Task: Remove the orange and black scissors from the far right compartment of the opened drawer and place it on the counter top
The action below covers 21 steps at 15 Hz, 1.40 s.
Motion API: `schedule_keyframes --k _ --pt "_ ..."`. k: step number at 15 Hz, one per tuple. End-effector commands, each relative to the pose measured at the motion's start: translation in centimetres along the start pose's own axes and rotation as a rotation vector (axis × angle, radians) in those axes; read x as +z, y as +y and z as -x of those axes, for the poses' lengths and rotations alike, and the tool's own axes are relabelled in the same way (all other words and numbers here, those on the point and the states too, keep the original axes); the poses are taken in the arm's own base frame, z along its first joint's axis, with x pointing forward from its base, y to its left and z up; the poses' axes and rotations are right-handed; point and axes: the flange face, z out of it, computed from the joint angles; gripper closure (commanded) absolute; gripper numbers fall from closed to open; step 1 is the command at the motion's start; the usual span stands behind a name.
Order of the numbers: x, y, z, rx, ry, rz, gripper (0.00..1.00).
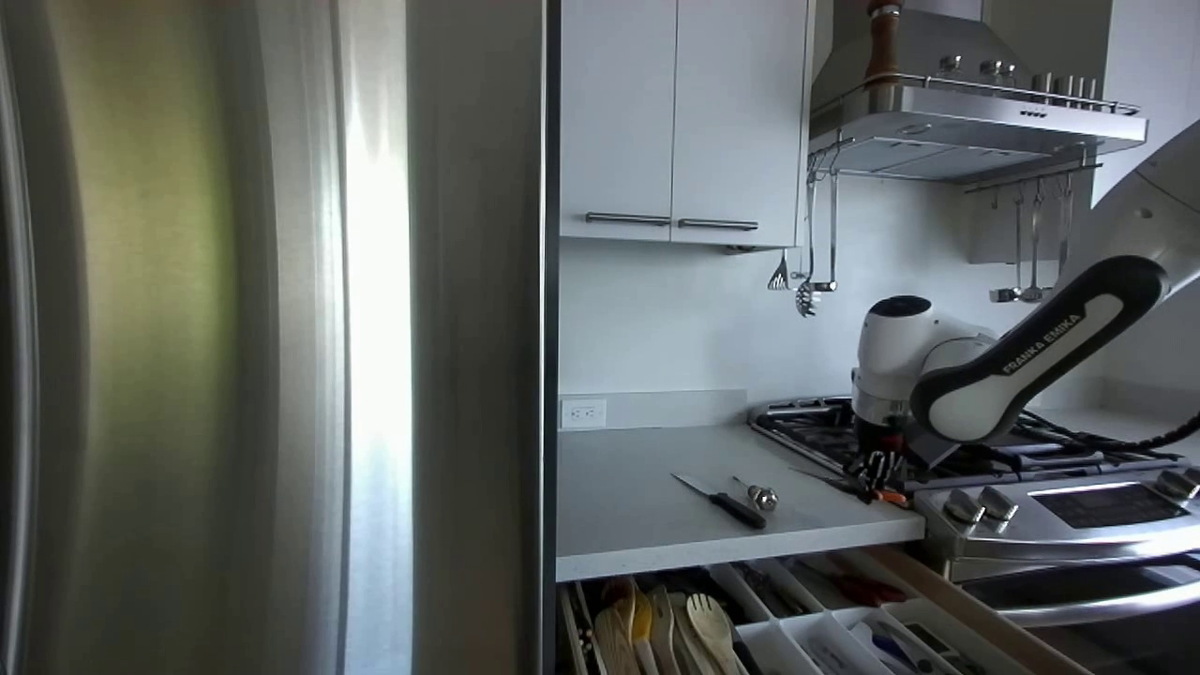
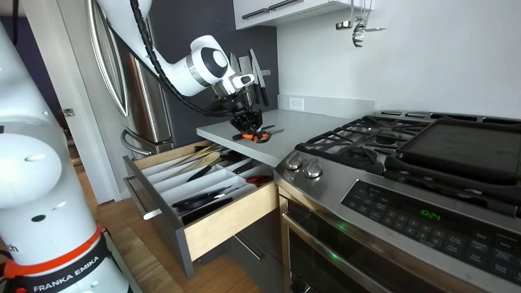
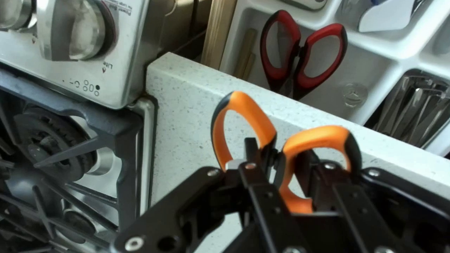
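The orange and black scissors (image 3: 316, 135) are out of the drawer, at the counter top's (image 3: 175, 147) front edge beside the hob. They also show in both exterior views (image 1: 891, 498) (image 2: 249, 136). My gripper (image 3: 279, 154) is shut on their inner handle parts, a fingertip in each loop; it also shows in both exterior views (image 1: 877, 464) (image 2: 252, 132). The blades point away from the drawer, hidden under the gripper in the wrist view. I cannot tell whether the scissors touch the counter. The drawer (image 2: 232, 215) stands open below, with wooden utensils and red-handled scissors (image 3: 320, 75).
A black-handled knife (image 1: 736, 509) and a small metal tool (image 1: 762, 497) lie on the counter left of the gripper in an exterior view. The black hob grates (image 2: 362, 150) and stove knobs (image 2: 312, 167) are close beside. The drawer juts out under the counter.
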Motion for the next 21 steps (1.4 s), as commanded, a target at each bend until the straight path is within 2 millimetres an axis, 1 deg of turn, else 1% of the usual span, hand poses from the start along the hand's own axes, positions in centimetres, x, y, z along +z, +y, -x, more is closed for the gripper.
schedule_keyframes --k 1,5,9,12,13,14,15,16,18,19,20,21 --pt "1.5 -1.3 -2.2 0.02 0.042 0.058 0.93" --pt "3.0 -2.5 -4.1 0.06 0.074 0.112 0.93" --pt "4.9 -3.6 -4.7 0.056 0.063 0.119 0.93" --pt "6.0 -3.7 -5.2 0.063 0.047 0.115 0.93" --pt "6.3 -3.7 -5.4 0.061 0.043 0.113 0.63" --pt "6.2 -3.7 -5.6 0.058 0.044 0.114 0.45" --pt "6.0 -3.6 -5.9 0.058 0.05 0.116 0.4" --pt "5.9 -3.5 -6.1 0.058 0.055 0.116 0.32" --pt "5.3 -3.4 -6.5 0.057 0.069 0.115 0.18" --pt "4.8 -3.3 -6.7 0.054 0.073 0.108 0.09" --pt "4.4 -3.2 -6.8 0.054 0.075 0.099 0.03" --pt "3.9 -3.0 -6.7 0.056 0.061 0.086 0.0"
